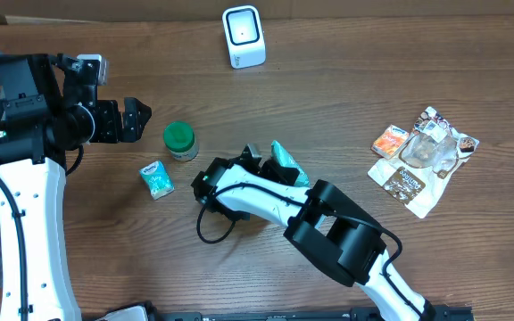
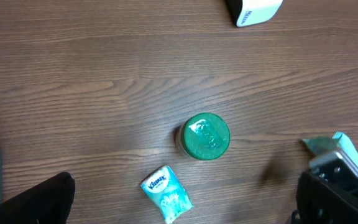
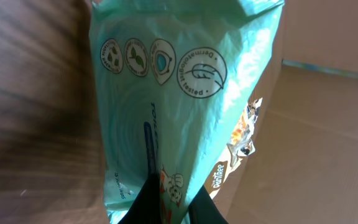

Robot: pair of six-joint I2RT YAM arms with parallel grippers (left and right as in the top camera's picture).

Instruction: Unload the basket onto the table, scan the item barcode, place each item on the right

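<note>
— Where is the green packet [image 1: 286, 165] hanging?
— Mid-table; the right gripper [image 1: 261, 162] is clamping its edge.
— Room around it?
— Bare wood is stretching up to the scanner [image 1: 244, 36]; the left gripper [image 1: 137, 119] is hovering wide open beside the jar [image 1: 179, 140].

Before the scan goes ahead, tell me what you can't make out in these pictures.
Teal pack: no barcode shows. The right wrist view sees only its icon side, and overhead the right arm covers most of it.
Right gripper: only the fingertips show at the right wrist view's bottom edge.
Scanner: cut off by the left wrist view's top edge.
Pouches: print too small overhead.
</note>
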